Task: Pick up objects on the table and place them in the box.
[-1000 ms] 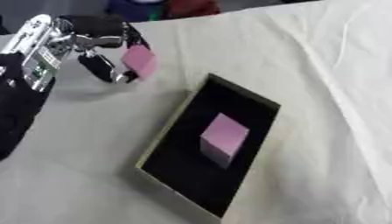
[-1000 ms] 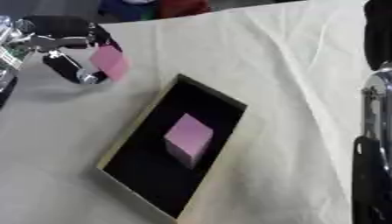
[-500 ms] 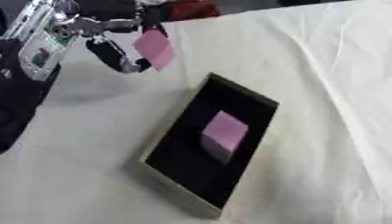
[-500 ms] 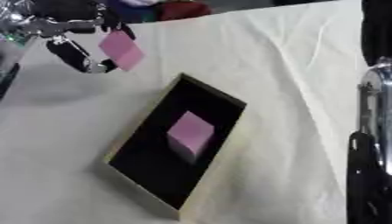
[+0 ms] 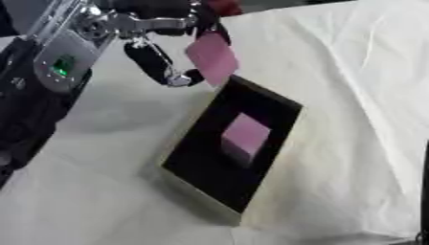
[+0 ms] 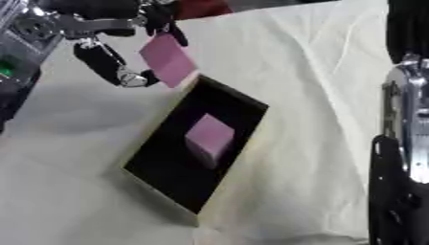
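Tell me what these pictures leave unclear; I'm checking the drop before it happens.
- Right hand: right eye view, cut off by the edge; fingers unseen.
- Left hand: fingertips behind the pink block hidden.
- Box: near wall blurred.
- Pink cube in the box: underside hidden.

Left arm in from upper left, black forearm with silver wrist housing, green light showing on it. Left hand [image 5: 163,45] raised above table, fingers and thumb pinching pink block [image 5: 212,58], block hanging tilted from fingertips. Right arm visible only as black-and-silver segment at right edge in right eye view, upright; right hand only partly seen.
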